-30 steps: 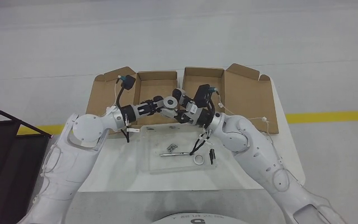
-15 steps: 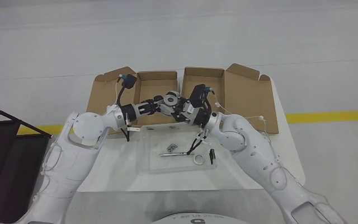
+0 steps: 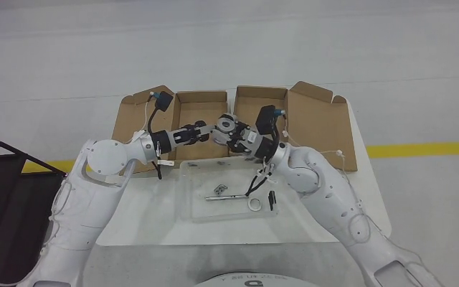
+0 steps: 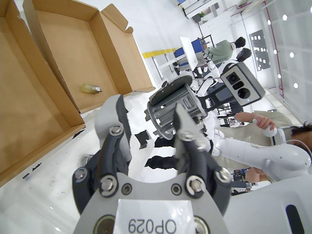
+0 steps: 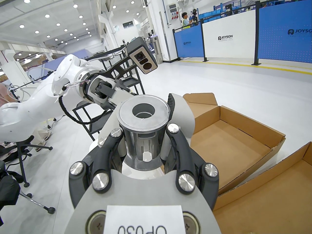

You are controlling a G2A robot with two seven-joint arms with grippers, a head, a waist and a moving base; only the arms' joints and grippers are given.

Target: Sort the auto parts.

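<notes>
a: counting what is sorted, we find one small yellowish cylinder (image 4: 91,88) lying in an open brown cardboard box (image 4: 73,32).
b: and what remains?
a: a thin metal rod (image 3: 219,196), a pale ring (image 3: 254,204) and a small black piece (image 3: 271,199) lie in the clear plastic tray (image 3: 188,206), so we judge most of the sorting undone.
b: how do our grippers stand?
a: our right gripper (image 5: 145,116) pinches the grey metal cylinder with a round hole in its end (image 5: 143,109), held clear of the table, about over the gap between that box and a second cardboard box (image 3: 195,107). our left gripper (image 4: 150,109) is spread wide, facing it; one finger (image 4: 182,125) sits just beside or against the part, we cannot tell which.
</notes>
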